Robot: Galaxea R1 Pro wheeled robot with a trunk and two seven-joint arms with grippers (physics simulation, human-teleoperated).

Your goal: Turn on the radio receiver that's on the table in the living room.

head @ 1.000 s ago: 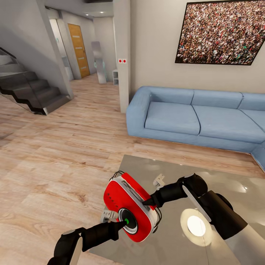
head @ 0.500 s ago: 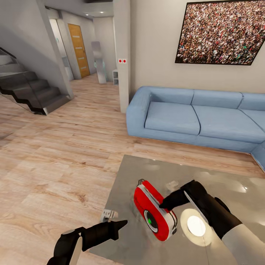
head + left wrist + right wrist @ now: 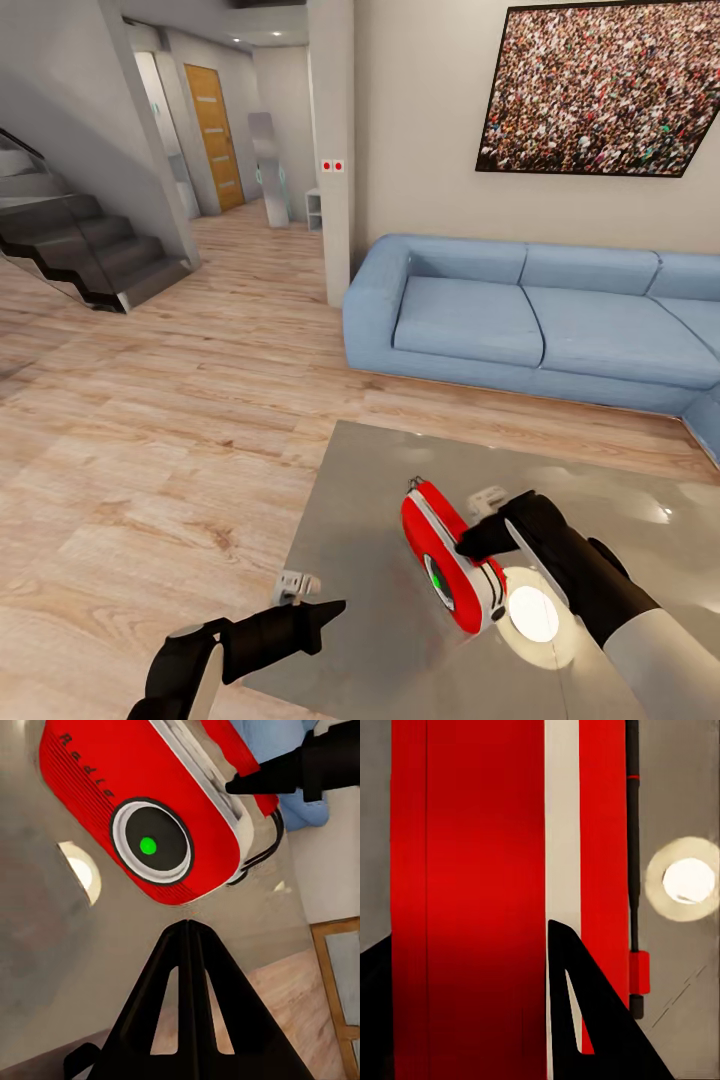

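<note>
Radio receiver [image 3: 452, 562]: red, white band, green-dot dial, clamped in right gripper [image 3: 478, 545]; left gripper [image 3: 325, 610] together, apart from it; glossy table [image 3: 370, 520], blue sofa [image 3: 520, 315].

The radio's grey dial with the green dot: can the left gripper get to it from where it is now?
Probably yes. The left gripper, fingers together, points at the radio, whose dial faces it with only bare table between. The right gripper holds the radio's far edge, off the dial.
</note>
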